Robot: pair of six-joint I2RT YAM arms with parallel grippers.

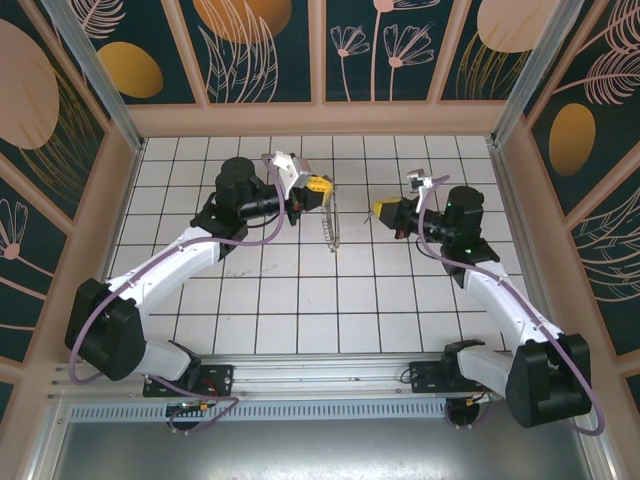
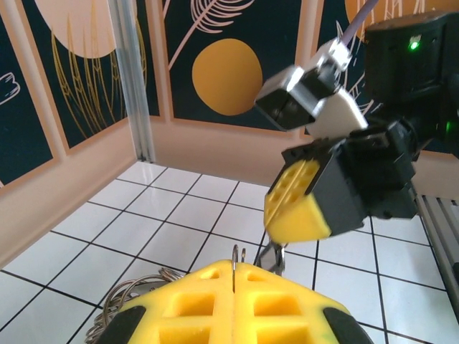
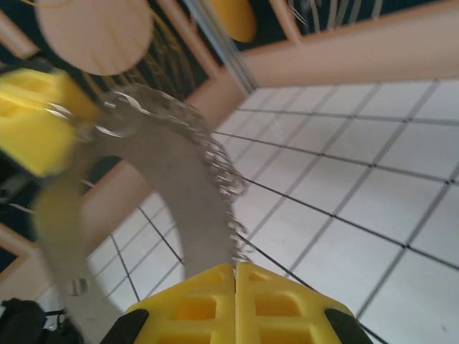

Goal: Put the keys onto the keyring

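Note:
My left gripper is held above the middle of the table, shut on the keyring, which hangs from it as a thin chain-like loop. In the left wrist view the ring's wire stands pinched in the seam of the left gripper, and its fringed coils sag at lower left. My right gripper faces it from the right, shut on a thin bit of metal, which pokes out from its yellow fingertips right next to the wire. The right wrist view has the keyring close and blurred in front of the right gripper.
White tiled floor lies under both arms. Patterned walls close the back and sides, with a wooden ledge at their foot. A metal rail runs along the near edge between the arm bases.

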